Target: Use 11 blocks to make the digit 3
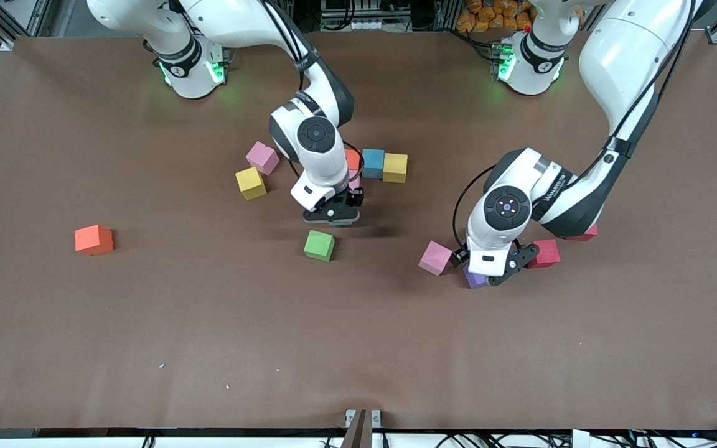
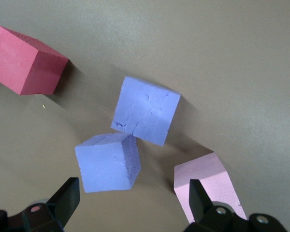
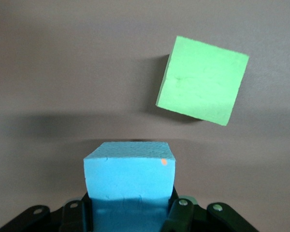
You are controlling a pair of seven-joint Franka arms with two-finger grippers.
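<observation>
Blocks: right gripper has its jaws clenched on a light-blue cube; lower it squarely just below the row's blue cube. Left gripper, jaws released, hovers over purple cubes.

Front view: set high across the table, facing the two bases along the top edge, wide enough to take in the whole surface. Left wrist view: close above two purple blocks, a red block and a pink block, all seen small in the front view too. Right wrist view: closer still, looking past a held blue block onto the green block, shared with the front view.
</observation>
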